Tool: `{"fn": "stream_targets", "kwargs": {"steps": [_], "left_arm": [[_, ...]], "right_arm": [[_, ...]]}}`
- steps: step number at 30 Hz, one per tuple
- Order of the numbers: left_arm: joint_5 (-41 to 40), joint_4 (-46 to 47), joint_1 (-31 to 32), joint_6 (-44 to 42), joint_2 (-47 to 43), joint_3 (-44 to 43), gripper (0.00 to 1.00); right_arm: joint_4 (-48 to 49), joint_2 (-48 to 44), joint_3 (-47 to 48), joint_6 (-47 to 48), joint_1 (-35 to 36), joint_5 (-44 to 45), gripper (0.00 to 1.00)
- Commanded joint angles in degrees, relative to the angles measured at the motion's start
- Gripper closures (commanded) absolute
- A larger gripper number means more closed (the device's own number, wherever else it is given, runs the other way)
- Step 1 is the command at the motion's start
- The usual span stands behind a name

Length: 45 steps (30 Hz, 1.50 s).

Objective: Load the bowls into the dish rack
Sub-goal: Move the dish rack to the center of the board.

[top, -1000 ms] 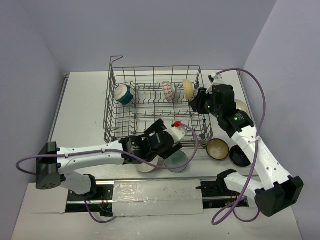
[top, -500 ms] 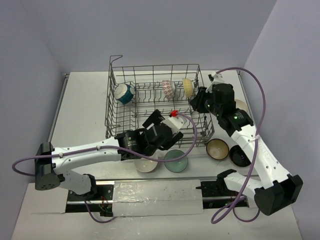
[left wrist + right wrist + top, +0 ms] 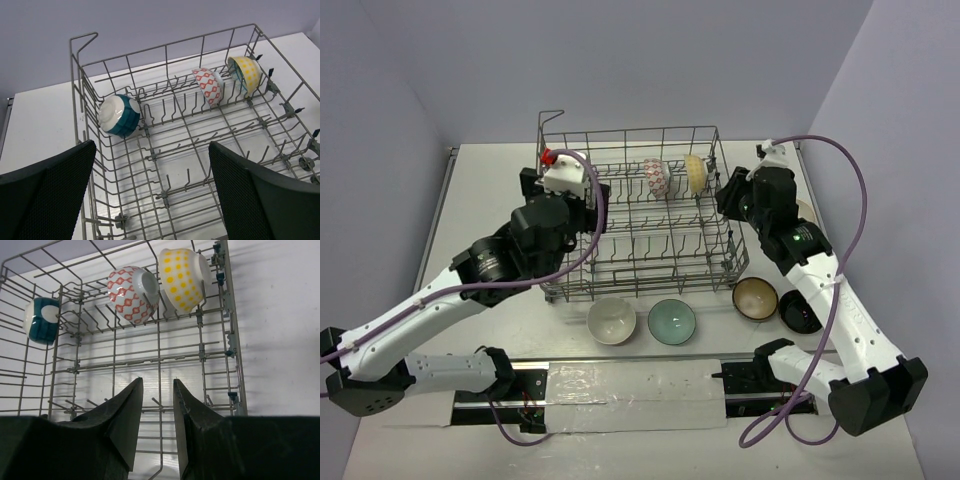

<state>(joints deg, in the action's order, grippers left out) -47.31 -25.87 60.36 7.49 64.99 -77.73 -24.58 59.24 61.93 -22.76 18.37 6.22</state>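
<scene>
While left pincer (image 3: 150, 167) gapes wide, empty, right pincer (image 3: 156, 390) narrowly parted, empty.

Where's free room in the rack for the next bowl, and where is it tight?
Free: the middle and near rows of tines in the dish rack, and the far row between the teal bowl and the red-patterned bowl. Tight: the far right corner, where the red-patterned bowl and the yellow bowl stand close together.

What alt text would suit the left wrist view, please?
The dish rack holds, all on edge, a teal bowl at left and a red-patterned bowl and yellow bowl at far right. The open left gripper hovers above.
</scene>
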Motion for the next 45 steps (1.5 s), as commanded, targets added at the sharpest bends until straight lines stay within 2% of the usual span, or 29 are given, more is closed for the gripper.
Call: {"fn": "stream_targets", "kwargs": {"steps": [1, 4, 8, 13, 17, 21, 23, 28, 29, 31, 32, 34, 35, 37, 38, 45], "left_arm": [[-1.6, -5.0, -1.1, 2.4, 0.1, 0.9, 0.01], [-3.0, -8.0, -3.4, 6.0, 0.8, 1.0, 0.01], [-2.0, -12.4, -9.6, 10.4, 0.4, 2.8, 0.01], [-2.2, -16.2, -16.6, 14.5, -0.3, 3.6, 0.01], [-0.1, -15.5, -23.2, 14.9, -1.9, 5.7, 0.01], [5.2, -13.5, -26.8, 14.7, -2.2, 9.4, 0.01], [7.1, -13.5, -28.4, 14.8, -1.0, 10.6, 0.05], [11.1, -10.8, -29.2, 15.1, 0.2, 15.0, 0.22], [12.4, -10.3, -29.5, 14.9, 0.8, 15.0, 0.31], [13.3, -10.0, -29.6, 14.7, 1.7, 14.7, 0.44], [13.7, -10.0, -29.7, 14.4, 2.7, 14.2, 0.56], [14.1, -9.9, -29.7, 14.0, 4.1, 13.8, 0.67], [14.5, -9.6, -29.8, 13.7, 4.4, 13.3, 0.81], [14.8, -9.3, -29.9, 13.3, 5.1, 13.0, 0.89], [14.7, -9.4, -29.9, 13.4, 5.8, 12.8, 0.98], [14.9, -9.2, -30.5, 13.7, 8.8, 12.4, 1.0]], "right_arm": [[1.5, 1.0, 1.3, -0.6, -0.3, 1.6, 0.62], [0.4, 1.2, 1.4, -1.3, -0.4, 2.8, 0.62], [0.0, 1.6, 0.3, -1.9, -0.8, 4.8, 0.61], [0.6, 2.4, 0.1, -2.0, -2.0, 2.6, 0.61], [1.4, 3.3, 0.4, -2.0, -2.5, 0.0, 0.61], [1.6, 3.9, 0.3, -1.8, -2.7, -0.9, 0.61], [1.7, 3.8, -0.6, -1.8, -3.1, -0.9, 0.61], [2.4, 3.6, -1.5, -2.0, -4.0, -1.0, 0.61], [2.3, 3.8, -1.2, -2.0, -4.5, -0.9, 0.61], [1.8, 4.1, -0.9, -2.1, -5.0, 0.1, 0.61], [1.6, 4.2, -1.0, -2.3, -5.5, 0.7, 0.61], [1.6, 4.4, -1.2, -2.4, -6.2, 1.3, 0.61], [1.3, 4.7, -1.2, -2.5, -6.7, 1.5, 0.61], [0.6, 5.0, -1.1, -3.0, -8.1, 2.2, 0.61], [0.2, 5.2, -1.1, -3.2, -8.5, 2.6, 0.61], [-0.3, 5.8, -2.2, -4.0, -10.7, 3.4, 0.62]]}}
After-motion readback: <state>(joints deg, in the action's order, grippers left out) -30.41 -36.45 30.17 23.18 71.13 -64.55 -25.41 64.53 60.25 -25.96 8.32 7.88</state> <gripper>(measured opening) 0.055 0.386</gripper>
